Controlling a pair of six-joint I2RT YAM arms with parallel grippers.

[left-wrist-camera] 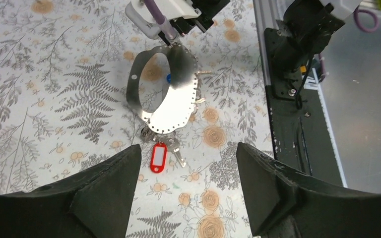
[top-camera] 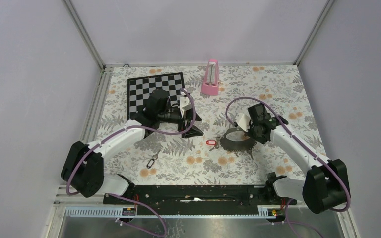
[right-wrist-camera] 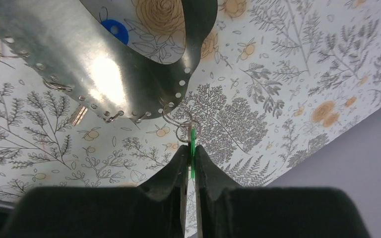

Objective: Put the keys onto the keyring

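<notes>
One red key [left-wrist-camera: 158, 157] on table [left-wrist-camera: 54, 99], L gripper [left-wrist-camera: 188, 148] spread, R gripper [right-wrist-camera: 191, 151] pinching green tag [right-wrist-camera: 192, 139]

Seen from above, the chessboard [top-camera: 155, 94] lies at 11 o'clock on the table [top-camera: 287, 94], and the metronome [top-camera: 211, 78] stands at 12, by the far edge. The keyring [top-camera: 235, 144] sits at 4 o'clock, with a loose key [top-camera: 212, 143] just beside it, at its 9 o'clock. Another key [top-camera: 152, 161] lies well apart at 8 o'clock. The left gripper [left-wrist-camera: 188, 148] hangs just off the chessboard's near right corner. The right gripper [right-wrist-camera: 191, 148] is at the keyring's 1 o'clock, with a green tag [right-wrist-camera: 192, 141] between its fingers.
</notes>
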